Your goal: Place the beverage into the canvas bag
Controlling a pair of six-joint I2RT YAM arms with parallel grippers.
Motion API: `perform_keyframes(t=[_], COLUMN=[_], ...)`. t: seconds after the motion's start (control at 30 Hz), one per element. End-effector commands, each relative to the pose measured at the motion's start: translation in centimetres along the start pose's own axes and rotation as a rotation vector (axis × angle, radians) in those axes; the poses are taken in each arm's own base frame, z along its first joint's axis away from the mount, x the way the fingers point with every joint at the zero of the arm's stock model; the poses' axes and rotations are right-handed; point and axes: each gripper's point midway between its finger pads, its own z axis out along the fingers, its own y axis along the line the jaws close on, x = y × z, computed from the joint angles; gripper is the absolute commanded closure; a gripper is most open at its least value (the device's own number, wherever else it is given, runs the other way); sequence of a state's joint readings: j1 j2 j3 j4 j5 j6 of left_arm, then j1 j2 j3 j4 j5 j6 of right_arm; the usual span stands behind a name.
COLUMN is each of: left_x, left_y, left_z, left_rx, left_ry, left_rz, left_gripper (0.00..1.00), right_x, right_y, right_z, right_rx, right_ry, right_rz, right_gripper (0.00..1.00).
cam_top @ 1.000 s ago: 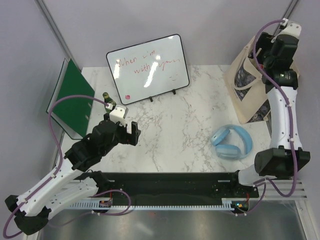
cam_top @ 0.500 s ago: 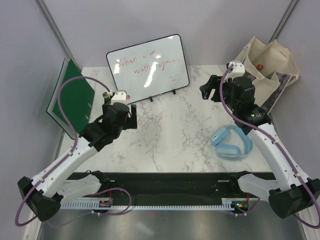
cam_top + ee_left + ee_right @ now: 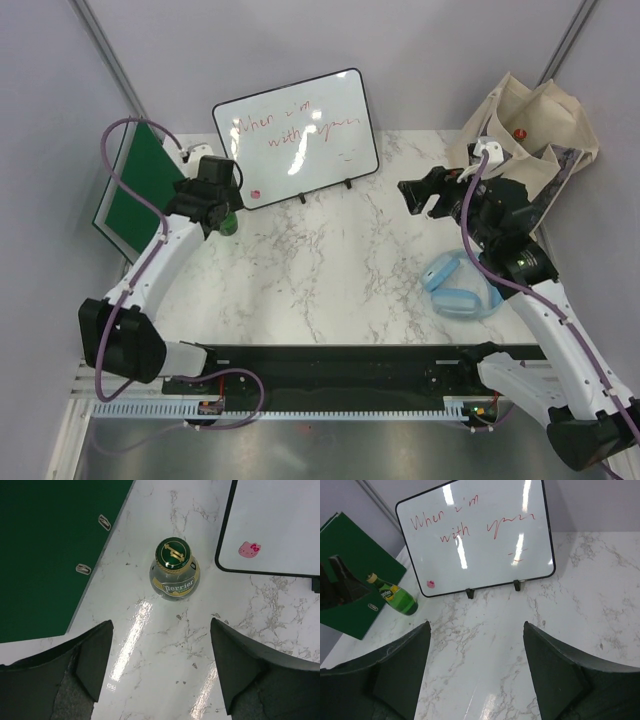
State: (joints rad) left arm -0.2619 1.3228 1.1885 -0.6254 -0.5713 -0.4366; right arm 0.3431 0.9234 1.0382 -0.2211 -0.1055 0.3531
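Observation:
The beverage is a green Perrier bottle (image 3: pixel 175 570) with a green and gold cap. It stands upright on the marble table between the green binder and the whiteboard, and shows as well in the top view (image 3: pixel 228 222) and the right wrist view (image 3: pixel 395 596). My left gripper (image 3: pixel 160 645) hovers over it, open and holding nothing, the bottle just ahead of its fingertips. The canvas bag (image 3: pixel 500 108) stands open at the back right corner. My right gripper (image 3: pixel 418 197) is open and empty beside the bag, facing the table's middle (image 3: pixel 476 650).
A whiteboard (image 3: pixel 297 138) with red writing leans at the back centre. A green binder (image 3: pixel 135 190) lies at the left edge, close to the bottle. Blue headphones (image 3: pixel 462 283) rest on the right side under my right arm. Something red-capped (image 3: pixel 519 133) sits inside the bag.
My left arm has shifted a little further to the back left, above the bottle. My right arm has come away from the bag and lowered towards the table's middle.

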Motion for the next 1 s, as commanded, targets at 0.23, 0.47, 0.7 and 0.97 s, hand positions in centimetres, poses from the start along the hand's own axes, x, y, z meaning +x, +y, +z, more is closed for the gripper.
perform_keyframes(t=[0.23,0.47,0.7,0.97], left_x=[-4.7,-4.5,-4.0,-3.2], left_y=[-2.1,-2.3,-2.8,-2.6], left_z=[4.0,6.1,6.8,7.7], left_rx=[-0.028,-0.052,-0.041,-0.068], left_ry=[-0.076,-0.054,-0.032,-0.014], left_rz=[-0.024,-0.007,0.007,0.036], left_gripper=[0.16,0.21,0.33,0.37], right_x=[0.2,0.7,1.1,1.9], right_y=[1.0,0.9,0.6,0.1], right_z=[0.5,0.7,1.3,1.5], right_rx=[-0.044,-0.044,-0.03,-0.014], right_ry=[-0.023,-0.012,0.0,0.008], right_rz=[-0.02,-0.014,0.014,0.014], right_gripper=[0.18,0.18,0.18,0.18])
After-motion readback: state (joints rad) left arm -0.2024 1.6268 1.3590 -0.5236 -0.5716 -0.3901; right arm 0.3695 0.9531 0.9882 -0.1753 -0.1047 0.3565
